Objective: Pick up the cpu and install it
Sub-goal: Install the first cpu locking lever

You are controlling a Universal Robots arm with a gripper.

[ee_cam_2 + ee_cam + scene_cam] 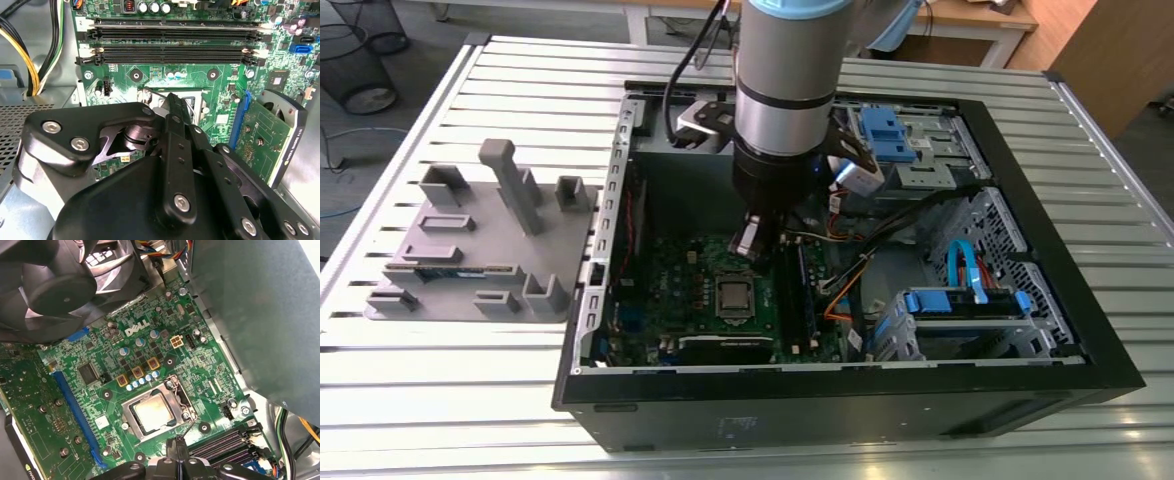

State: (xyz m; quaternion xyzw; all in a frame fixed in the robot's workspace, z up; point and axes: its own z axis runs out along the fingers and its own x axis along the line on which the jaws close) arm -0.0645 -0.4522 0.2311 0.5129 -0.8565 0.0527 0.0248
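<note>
Exterior view.
A: We log an open computer case lying on the slatted metal worktop, with the arm reaching down into it. Where do we put the cpu?
B: The cpu lies flat in its socket on the green motherboard, silvery top up. The pincer hangs over the board near the socket and is not on the chip.
A: State of the pincer?
B: In both wrist views we see the two fingers pressed together, with nothing between them.
A: And around the chip?
B: In the first wrist view, a metal frame borders it. A thin wire lever runs along one side of the socket and ends right by the fingertips. We cannot tell whether they touch.
A: Neighbours on the board?
B: In the second wrist view, long black memory slots lie past the fingertips. In the first wrist view, a long blue slot sits on the far side of the socket from the memory slots, and a black fan hangs over the board's far end.
A: Off the case?
B: A grey holder block with upright posts stands on the worktop at the exterior view's left, well apart from the pincer.
</note>
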